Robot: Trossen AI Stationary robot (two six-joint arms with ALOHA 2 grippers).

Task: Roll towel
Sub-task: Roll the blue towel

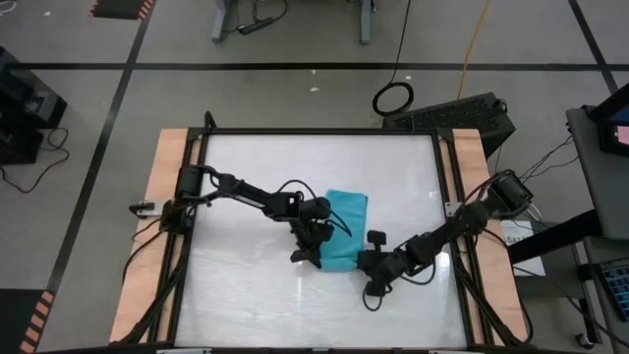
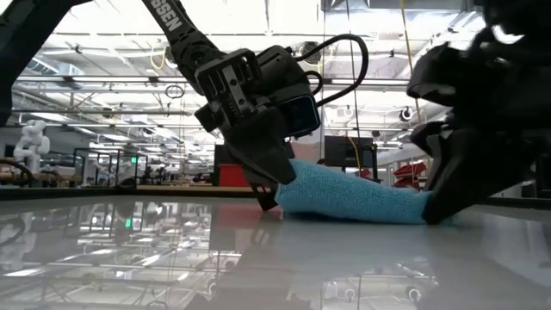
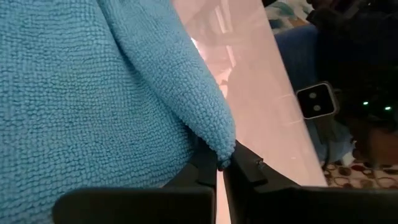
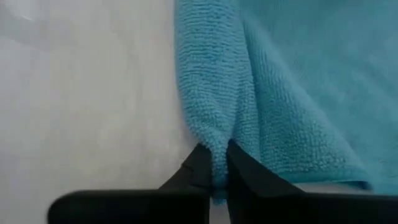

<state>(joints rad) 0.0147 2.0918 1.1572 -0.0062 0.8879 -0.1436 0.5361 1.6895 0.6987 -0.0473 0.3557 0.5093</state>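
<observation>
The turquoise towel [image 1: 346,218] lies on the white table [image 1: 246,295] near its middle, and in the low view it shows as a low hump [image 2: 353,198] between my two grippers. My left gripper [image 1: 307,258] is shut on the towel's near left corner. My right gripper [image 1: 362,262] is closing on the towel's near right end. Both also show in their own wrist views, the left gripper [image 3: 221,167] and the right gripper [image 4: 214,163]. My left gripper pinches a rounded corner fold of the towel [image 3: 219,144] between its two fingers, coming slanting down from the table's left. The rest of the towel lies slack on the table beyond the fingers. My right gripper is closing on a narrow raised fold at the towel's edge [image 4: 214,140] between its two fingers, slanting down from the table's right and near side. The fold stands up between the fingers while the cloth beside it [image 4: 311,93] lies flat on the table.
Bare white table surface surrounds the towel on all sides. Wooden side rails [image 1: 162,197] and a black frame border the table. A black ring [image 1: 393,96] and a dark case [image 1: 462,116] lie on the floor past the far edge.
</observation>
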